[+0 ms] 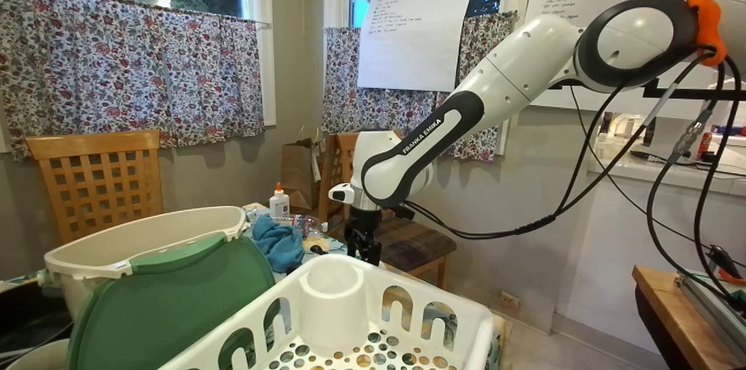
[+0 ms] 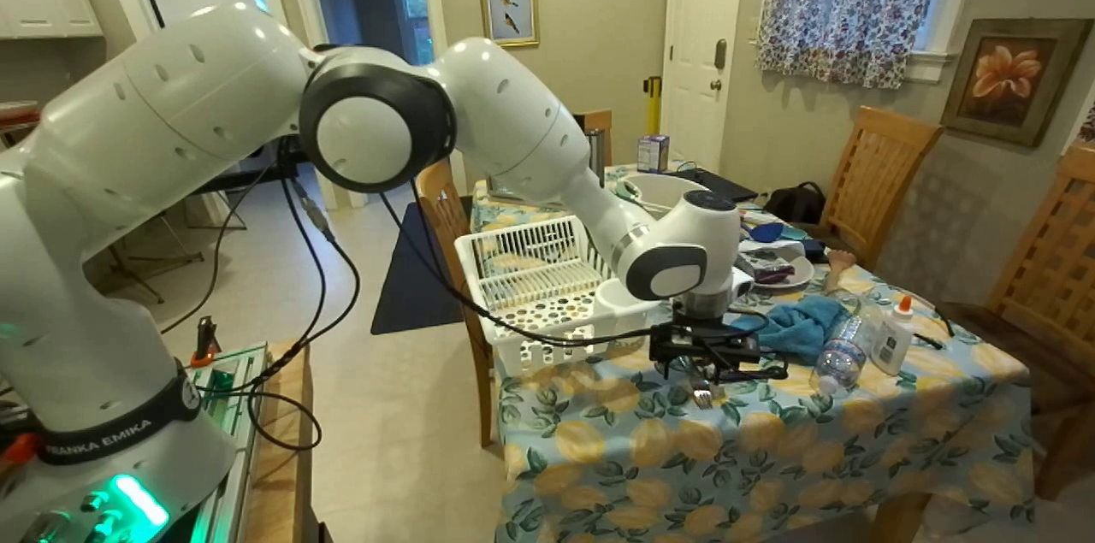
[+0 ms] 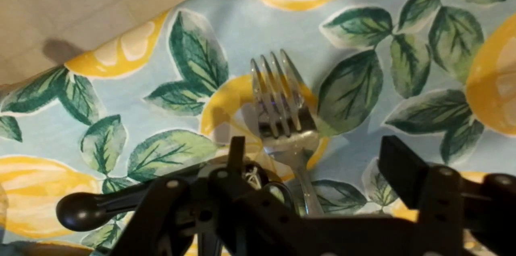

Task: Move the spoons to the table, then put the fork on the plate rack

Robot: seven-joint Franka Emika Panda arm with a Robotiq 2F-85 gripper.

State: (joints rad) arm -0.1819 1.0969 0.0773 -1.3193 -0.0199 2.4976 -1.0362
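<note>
Lemon-print tablecloth [image 3: 258, 30] is bearing fork [image 3: 296, 147]; gripper [image 3: 316, 161] is hovering above, jaws standing wide, fork showing between them. Risk: black-handled utensil [image 3: 119, 201] is lying near fork, partly hidden by one jaw, so closing could be snagging both.

Yellow lemons and white-edged green leaves cover the pale blue tablecloth [image 3: 258, 26], where the fork [image 3: 294, 149] shines silver; the gripper [image 3: 316, 157] is black. The plate rack [image 1: 468, 329] is white, its floor dotted with round holes. The tub [image 1: 154, 234] is cream, its cover [image 1: 180, 294] green. The cloth [image 1: 278, 242] is teal, the glue bottle [image 1: 279, 205] white with an orange tip. Red and blue flowers pattern the white curtains [image 1: 122, 67]. The arm [image 1: 507, 73] is white with black bands, and the lattice-backed chair [image 1: 96, 145] is honey-brown, the floor mat [image 2: 419, 278] dark navy
</note>
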